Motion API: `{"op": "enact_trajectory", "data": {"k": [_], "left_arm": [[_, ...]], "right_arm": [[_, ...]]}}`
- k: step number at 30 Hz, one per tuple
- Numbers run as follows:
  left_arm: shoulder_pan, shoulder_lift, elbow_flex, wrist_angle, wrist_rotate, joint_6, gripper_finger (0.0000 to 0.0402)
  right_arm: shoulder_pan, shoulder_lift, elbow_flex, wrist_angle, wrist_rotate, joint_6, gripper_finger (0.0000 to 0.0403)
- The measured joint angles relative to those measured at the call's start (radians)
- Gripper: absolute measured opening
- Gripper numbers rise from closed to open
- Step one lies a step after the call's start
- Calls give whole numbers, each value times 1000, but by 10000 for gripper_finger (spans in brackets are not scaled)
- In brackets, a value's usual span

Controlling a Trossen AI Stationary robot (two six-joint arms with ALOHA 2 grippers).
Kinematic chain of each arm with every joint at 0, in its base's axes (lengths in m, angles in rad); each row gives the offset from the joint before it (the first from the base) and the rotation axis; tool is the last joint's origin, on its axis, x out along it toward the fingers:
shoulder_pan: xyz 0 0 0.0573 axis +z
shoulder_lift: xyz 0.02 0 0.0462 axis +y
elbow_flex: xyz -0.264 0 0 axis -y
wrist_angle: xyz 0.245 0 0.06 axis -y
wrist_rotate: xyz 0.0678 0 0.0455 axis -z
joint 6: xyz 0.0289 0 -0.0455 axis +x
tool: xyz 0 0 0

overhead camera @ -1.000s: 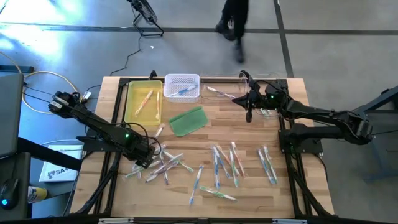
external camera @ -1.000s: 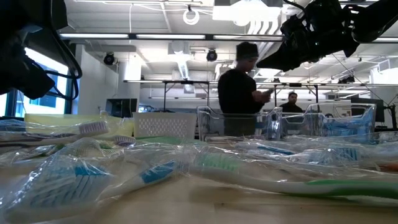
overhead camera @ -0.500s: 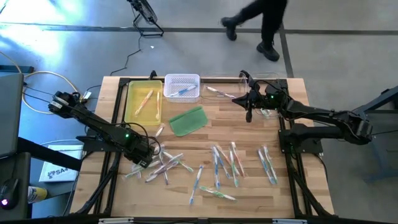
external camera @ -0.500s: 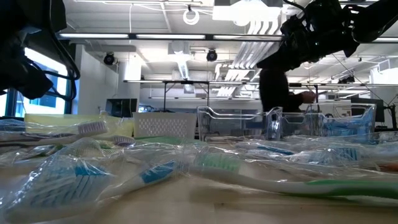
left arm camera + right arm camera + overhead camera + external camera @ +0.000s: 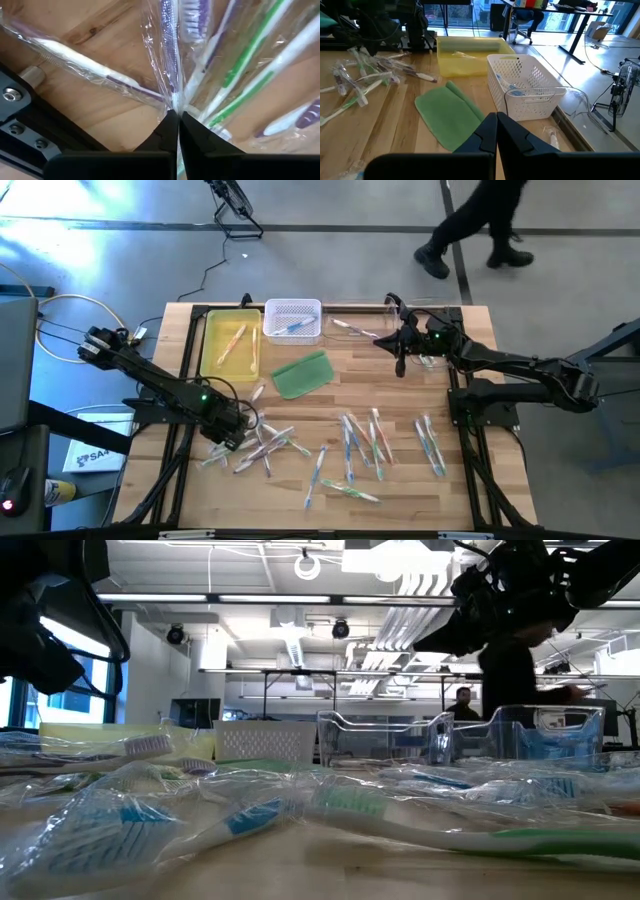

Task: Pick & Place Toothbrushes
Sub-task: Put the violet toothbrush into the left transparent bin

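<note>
Left gripper (image 5: 243,432) sits low over the pile of toothbrushes (image 5: 265,445) at the near left of the counter (image 5: 400,395), its jaws together and pinching only the clear wrapper film of a purple-handled toothbrush (image 5: 169,45), as our left wrist view shows. More toothbrushes lie scattered across the near middle and near right. Our right gripper (image 5: 400,363) hangs shut and empty at the far right, close to a clear bin.

We judge the hold thin: film alone may tear or slide free on the lift, dropping the brush. Neighbouring wrappers overlap at the pinch, so 2 or more could rise together.

We cannot tell whether the handle itself is caught. The low view shows wrapped toothbrushes up close, with the room behind. 2 brushes lie in the yellow tray (image 5: 212,345), and the white basket (image 5: 293,308) holds something blue we cannot make out.
</note>
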Motion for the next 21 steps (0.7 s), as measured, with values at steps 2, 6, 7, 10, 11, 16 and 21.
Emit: {"op": "enact_trajectory", "data": {"k": [2, 6, 7, 10, 11, 16, 21], "left_arm": [[0, 0, 13, -19, -7, 7, 3], [0, -12, 44, -73, -25, 25, 3], [0, -15, 57, -84, -27, 25, 3], [0, -29, 102, -111, -54, 27, 3], [0, -34, 118, -116, -76, 37, 3], [0, -59, 203, -115, -288, 149, 3], [0, -66, 295, -108, -556, 309, 3]], "right_arm": [[0, 0, 0, -10, 0, -1, 2], [0, 0, 0, -18, 0, -2, 2], [0, 0, 0, -18, 0, -2, 2], [0, 0, 0, -18, 0, -6, 2], [0, 0, 0, -18, 0, -8, 2], [0, 0, 0, -17, 0, -18, 2], [0, 0, 0, -15, -1, -18, 2]]}}
